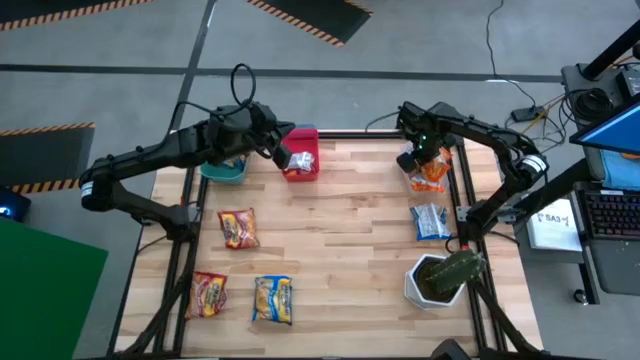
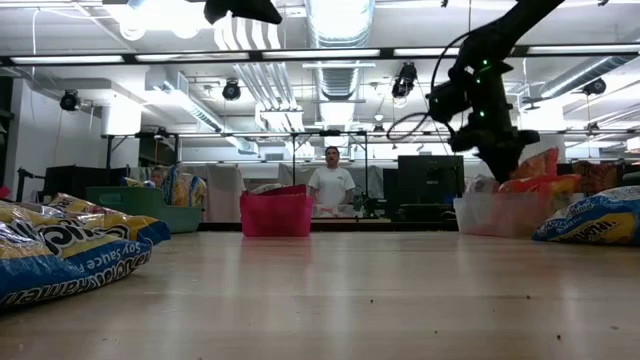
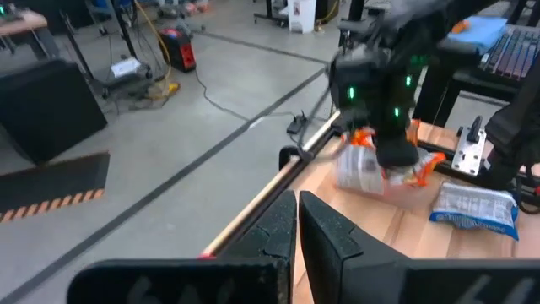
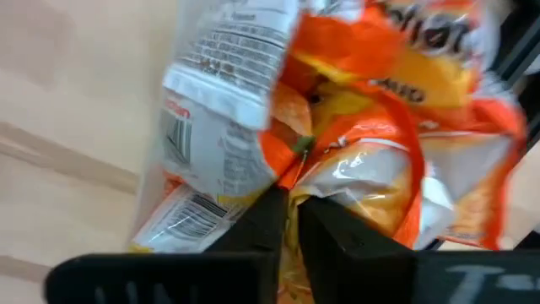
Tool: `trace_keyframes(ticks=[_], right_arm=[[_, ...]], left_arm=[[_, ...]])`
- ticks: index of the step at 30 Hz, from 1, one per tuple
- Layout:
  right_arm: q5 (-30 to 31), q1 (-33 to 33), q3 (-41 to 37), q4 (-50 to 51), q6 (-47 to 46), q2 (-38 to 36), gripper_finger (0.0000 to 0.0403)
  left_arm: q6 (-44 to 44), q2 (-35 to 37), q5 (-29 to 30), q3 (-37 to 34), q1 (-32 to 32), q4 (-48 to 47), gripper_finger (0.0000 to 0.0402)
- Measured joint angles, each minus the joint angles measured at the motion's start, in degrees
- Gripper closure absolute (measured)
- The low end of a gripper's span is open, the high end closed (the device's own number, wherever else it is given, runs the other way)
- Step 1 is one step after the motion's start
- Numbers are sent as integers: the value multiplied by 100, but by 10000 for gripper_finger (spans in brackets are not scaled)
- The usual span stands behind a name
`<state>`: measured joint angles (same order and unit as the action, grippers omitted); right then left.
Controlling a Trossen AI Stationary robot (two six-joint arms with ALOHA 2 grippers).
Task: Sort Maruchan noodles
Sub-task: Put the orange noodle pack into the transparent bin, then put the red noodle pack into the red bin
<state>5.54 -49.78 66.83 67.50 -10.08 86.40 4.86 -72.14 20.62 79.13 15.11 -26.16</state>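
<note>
My right gripper (image 1: 415,160) hangs over a clear bin (image 2: 500,212) at the table's far right, shut on an orange Maruchan packet (image 4: 253,127) whose white barcode back faces the camera. More orange packets (image 4: 422,169) fill that bin. My left gripper (image 3: 297,221) is shut and empty above the pink bin (image 1: 303,160), where a silvery packet (image 1: 298,160) shows. Lying flat on the table are two red packets (image 1: 238,228) (image 1: 209,294), a yellow-and-blue one (image 1: 272,299) and a silver-and-blue one (image 1: 430,220). My right gripper pinches a crumpled orange part (image 4: 295,165) of the packet between its two fingertips, coming from above and pointing down. The packet tilts below the fingers, white back outward. Whether its lower end rests on the packets in the bin, I cannot tell.
A teal bin (image 1: 225,170) sits under my left arm at the far left. A white pot with a green plant (image 1: 440,278) stands near the right front corner. A person (image 2: 331,185) stands beyond the table's far edge. Bare wood lies in the table's middle.
</note>
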Motion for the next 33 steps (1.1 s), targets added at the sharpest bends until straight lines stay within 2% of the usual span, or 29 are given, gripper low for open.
trace_keyframes(ticks=[7,13,16,20,24,29,33], right_arm=[[4,0,671,312,-65,-25,306],[-23,2,1312,720,-284,-27,260],[-258,13,1641,778,-530,-57,248],[-316,28,2046,738,-819,-132,240],[-299,26,2324,641,-972,-229,239],[-299,26,2463,478,-951,-415,245],[-297,25,2464,418,-948,-528,245]], left_arm=[[754,0,-13,-53,0,-952,402],[2126,-180,-35,-85,-2,-2722,402],[3072,-451,-413,-122,0,-3972,402],[3974,-892,-1372,-326,-144,-5107,402],[4754,-1262,-1998,-828,-449,-5211,402],[5292,-1742,-2018,-1313,-745,-5190,395],[5341,-1976,-2017,-1535,-795,-4963,362]])
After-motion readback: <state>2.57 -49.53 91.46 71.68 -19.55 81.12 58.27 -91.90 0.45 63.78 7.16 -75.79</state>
